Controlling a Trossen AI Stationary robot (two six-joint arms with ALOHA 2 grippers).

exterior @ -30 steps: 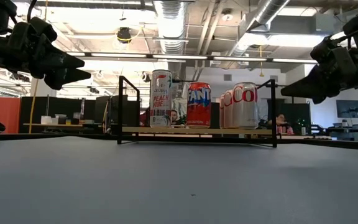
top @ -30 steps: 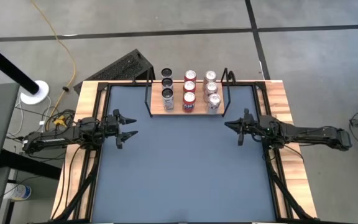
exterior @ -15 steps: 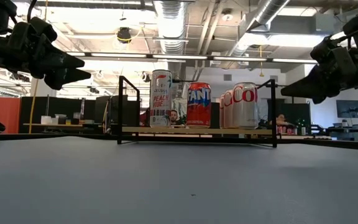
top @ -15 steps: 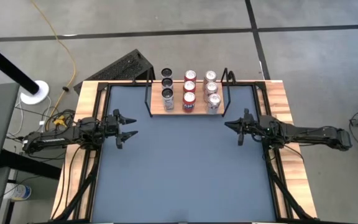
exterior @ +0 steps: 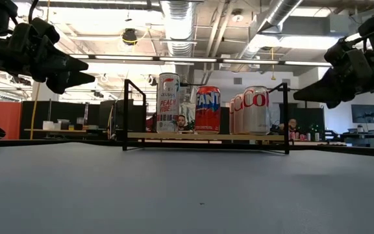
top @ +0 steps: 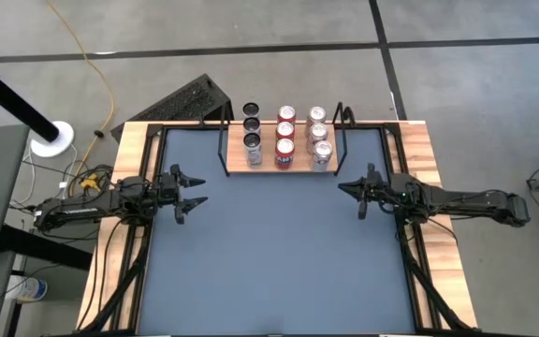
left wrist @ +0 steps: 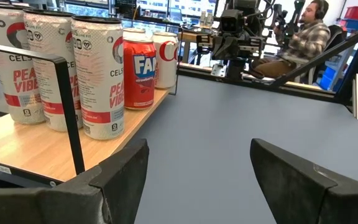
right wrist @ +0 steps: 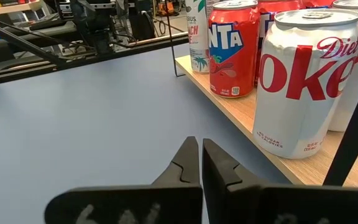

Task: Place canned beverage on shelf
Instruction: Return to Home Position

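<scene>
Blue table [top: 269, 271] has a small wood shelf [top: 267, 165] with nine cans [top: 284, 131] at its far edge, left gripper [left wrist: 199, 147] spread wide by the left edge, right gripper [right wrist: 201, 143] pressed together by the right.

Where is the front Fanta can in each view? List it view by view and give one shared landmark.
High view: the front Fanta can is in the middle column, lowest in the picture.
Low view: the can is at the centre of the shelf, between the Celsius can and the Diet Coke can.
Left wrist view: the can is just past the nearest Celsius can.
Right wrist view: the can is beyond the nearest Diet Coke can.
Shared landmark: the shelf's light-wood board.
</scene>
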